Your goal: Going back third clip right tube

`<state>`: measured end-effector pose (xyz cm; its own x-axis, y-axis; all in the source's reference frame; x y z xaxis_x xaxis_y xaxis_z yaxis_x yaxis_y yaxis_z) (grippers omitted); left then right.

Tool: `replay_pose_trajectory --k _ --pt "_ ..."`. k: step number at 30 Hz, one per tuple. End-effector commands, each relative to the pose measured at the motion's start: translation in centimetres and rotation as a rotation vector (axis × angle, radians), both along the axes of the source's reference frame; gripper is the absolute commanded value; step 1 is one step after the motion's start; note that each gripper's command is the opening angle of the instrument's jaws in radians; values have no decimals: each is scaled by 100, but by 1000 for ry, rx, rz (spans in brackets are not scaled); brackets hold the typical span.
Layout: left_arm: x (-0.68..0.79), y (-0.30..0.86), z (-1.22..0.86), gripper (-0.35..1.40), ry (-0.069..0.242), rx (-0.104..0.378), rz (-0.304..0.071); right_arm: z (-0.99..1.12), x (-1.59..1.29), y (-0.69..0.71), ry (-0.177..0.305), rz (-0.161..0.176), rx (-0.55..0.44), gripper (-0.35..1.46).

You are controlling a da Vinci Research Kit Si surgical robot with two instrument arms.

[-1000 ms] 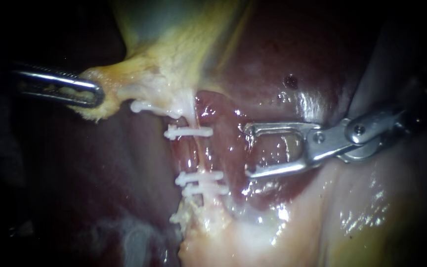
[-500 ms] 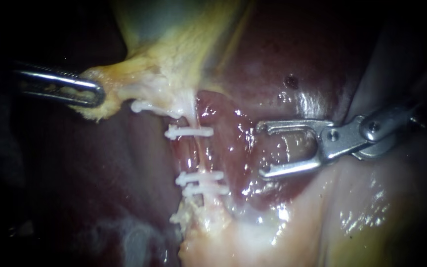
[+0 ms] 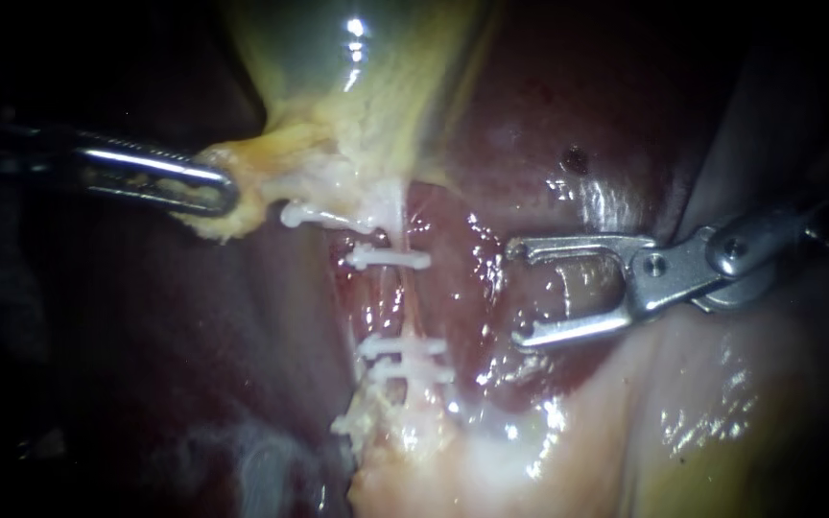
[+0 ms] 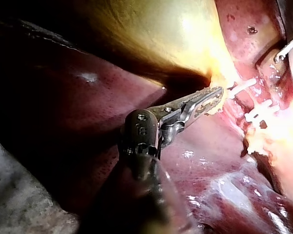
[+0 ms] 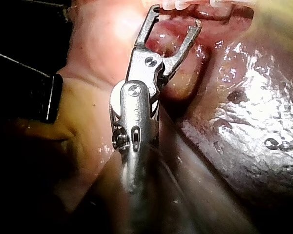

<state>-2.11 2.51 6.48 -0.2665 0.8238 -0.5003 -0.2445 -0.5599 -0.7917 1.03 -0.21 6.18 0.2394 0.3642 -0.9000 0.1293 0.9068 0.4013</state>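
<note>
A pale tube (image 3: pixel 403 307) runs down from the yellow gallbladder (image 3: pixel 367 86) and carries white clips: one high (image 3: pixel 388 257) and two close together lower down (image 3: pixel 405 357). Another white clip (image 3: pixel 304 213) lies up and to the left, near my left instrument. My left instrument (image 3: pixel 218 192) is shut on the gallbladder's yellow edge, as the left wrist view confirms (image 4: pixel 210 100). My right instrument (image 3: pixel 518 293) stands right of the clipped tube, its jaws wide open with nothing between them and clear of the clips. Its open jaws (image 5: pixel 176 17) lie over wet red tissue.
Dark red liver (image 3: pixel 578 115) lies behind and on both sides of the tube. Pale, glistening tissue (image 3: pixel 491 460) fills the lower right, with a ragged white stump (image 3: pixel 352 422) below the clips. A dark flat object (image 5: pixel 34 92) lies beside my right instrument's shaft.
My right instrument has drawn back to the right, away from the clipped tube, jaws still open. My left instrument has carried the gallbladder edge rightward, and the clips have shifted right with it.
</note>
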Motion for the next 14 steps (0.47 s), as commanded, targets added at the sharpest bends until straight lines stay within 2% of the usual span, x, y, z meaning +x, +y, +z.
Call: replay_pose_trajectory --k 1,4,14 --pt "-2 -1 2 -35 0 0 3 0 0 0 0 0 0 50" --pt "-6 -4 6 -35 -2 -1 7 -1 0 -1 0 0 0 50" --pt "-5 -3 7 -35 -3 0 8 -1 0 -1 1 0 0 50"
